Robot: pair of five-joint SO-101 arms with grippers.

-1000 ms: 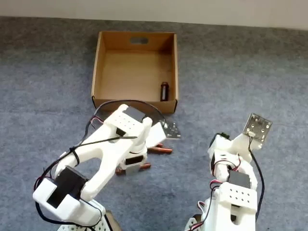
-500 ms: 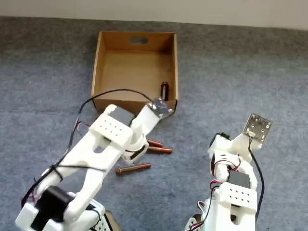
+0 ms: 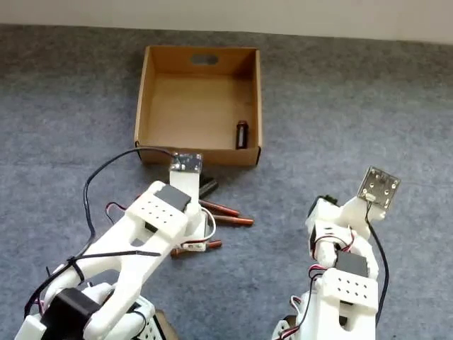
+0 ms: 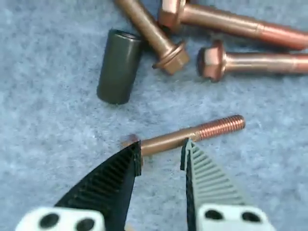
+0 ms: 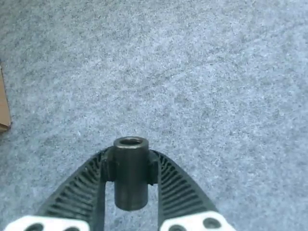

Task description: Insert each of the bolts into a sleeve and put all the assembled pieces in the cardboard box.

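The step in hand looks like picking up a bolt to mate with a sleeve that is already held. The left end effector (image 4: 161, 154) hangs low over the grey tabletop (image 3: 354, 106) with its jaws spread, one tip by the middle of the shank of a bolt (image 4: 192, 134) lying flat there, the other close to its flanged head. The next move calls for turning the jaws to close squarely on that shank without rolling it, then lifting it and lining its threaded tip up with the bore of the sleeve (image 5: 130, 187). The right end effector (image 5: 130, 166) pinches that sleeve upright with its open mouth facing away from the wrist, well to the side of the cardboard box (image 3: 145, 92). The bolt is copper-coloured, with a smooth shank, a threaded end and a hexagonal flanged head. The sleeve is a short, dark, matt tube. Just beyond the bolt lie a second sleeve (image 4: 119, 67) and three more bolts (image 4: 231, 21), so much of the task appears to remain. One dark piece (image 3: 242, 133), probably already assembled, rests in the box by its right wall.
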